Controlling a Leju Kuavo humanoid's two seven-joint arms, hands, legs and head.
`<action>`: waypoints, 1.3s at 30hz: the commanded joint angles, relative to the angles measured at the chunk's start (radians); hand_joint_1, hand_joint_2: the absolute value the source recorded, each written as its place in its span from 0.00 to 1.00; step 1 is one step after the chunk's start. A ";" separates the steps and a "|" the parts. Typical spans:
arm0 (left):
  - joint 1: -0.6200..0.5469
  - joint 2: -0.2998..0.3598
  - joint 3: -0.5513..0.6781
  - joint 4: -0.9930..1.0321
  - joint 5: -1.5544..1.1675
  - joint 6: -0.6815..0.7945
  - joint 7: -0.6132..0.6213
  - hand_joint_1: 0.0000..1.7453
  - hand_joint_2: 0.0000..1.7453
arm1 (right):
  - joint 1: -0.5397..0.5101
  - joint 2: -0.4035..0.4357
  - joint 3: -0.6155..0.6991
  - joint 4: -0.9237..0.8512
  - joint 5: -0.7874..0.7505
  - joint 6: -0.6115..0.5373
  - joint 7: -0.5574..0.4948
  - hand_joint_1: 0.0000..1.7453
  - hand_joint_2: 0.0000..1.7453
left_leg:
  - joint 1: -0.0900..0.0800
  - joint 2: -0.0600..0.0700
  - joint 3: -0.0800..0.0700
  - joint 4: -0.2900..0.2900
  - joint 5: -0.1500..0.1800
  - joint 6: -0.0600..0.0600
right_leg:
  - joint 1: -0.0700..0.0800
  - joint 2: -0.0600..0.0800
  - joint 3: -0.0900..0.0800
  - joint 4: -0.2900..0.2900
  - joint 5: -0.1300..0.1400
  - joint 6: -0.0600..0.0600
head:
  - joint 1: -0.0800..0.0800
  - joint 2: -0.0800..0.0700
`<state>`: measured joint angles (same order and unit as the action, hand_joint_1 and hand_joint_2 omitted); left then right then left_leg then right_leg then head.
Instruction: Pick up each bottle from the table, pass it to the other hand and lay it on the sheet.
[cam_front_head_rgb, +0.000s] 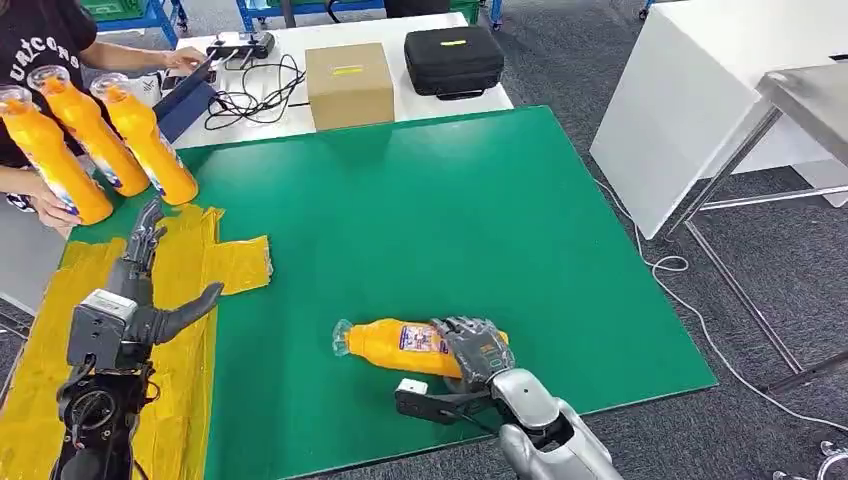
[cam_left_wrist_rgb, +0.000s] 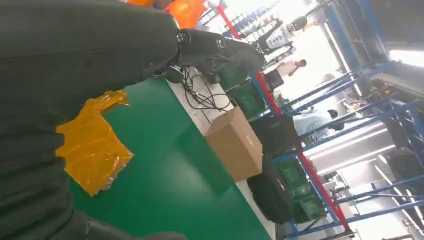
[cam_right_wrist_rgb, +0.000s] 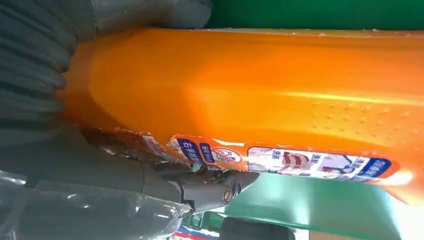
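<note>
An orange bottle lies on its side on the green table mat near the front edge. My right hand wraps its fingers over the bottle's base end; up close the orange bottle sits against the palm with the thumb under it. My left hand hovers open over the yellow sheet, fingers spread, holding nothing. Three more orange bottles stand at the mat's far left corner, where a person's hand touches the nearest one.
A cardboard box, a black case and tangled cables sit on the white table behind the mat. A white table and a metal-legged one stand to the right. A person stands at the far left.
</note>
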<state>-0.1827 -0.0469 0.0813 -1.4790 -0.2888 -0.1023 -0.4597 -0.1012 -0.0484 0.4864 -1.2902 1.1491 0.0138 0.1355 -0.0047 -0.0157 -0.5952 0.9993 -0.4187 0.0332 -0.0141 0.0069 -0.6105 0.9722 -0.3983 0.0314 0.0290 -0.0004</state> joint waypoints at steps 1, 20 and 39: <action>0.013 -0.012 0.001 0.034 0.011 0.008 0.000 0.00 1.00 | 0.005 0.049 -0.127 0.039 -0.106 -0.190 -0.064 1.00 1.00 | 0.000 0.000 0.001 -0.001 0.000 -0.001 | 0.001 -0.001 0.002 -0.001 0.000 -0.001 | 0.000 0.000; -0.077 -0.025 -0.103 0.078 0.085 -0.088 0.045 0.00 1.00 | -0.051 0.114 -0.290 -0.093 -0.447 -0.528 -0.331 1.00 1.00 | 0.002 -0.002 -0.012 0.002 -0.001 -0.001 | 0.002 -0.004 -0.009 0.002 -0.001 0.000 | 0.000 0.000; -0.171 -0.036 -0.295 0.105 0.401 -0.254 0.155 0.00 1.00 | -0.199 0.158 -0.304 0.094 -0.951 -0.169 -0.724 1.00 1.00 | 0.001 0.001 -0.012 0.002 -0.001 -0.001 | 0.002 -0.001 -0.009 0.001 0.000 0.000 | 0.000 0.000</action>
<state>-0.2849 -0.0767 -0.0943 -1.4198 -0.0097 -0.3502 -0.3543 -0.1935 0.0843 0.2022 -1.3458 0.2178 -0.1846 -0.5604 -0.0044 -0.0158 -0.6128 0.9998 -0.4171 0.0337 -0.0140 0.0066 -0.6263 0.9734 -0.3959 0.0325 0.0290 -0.0004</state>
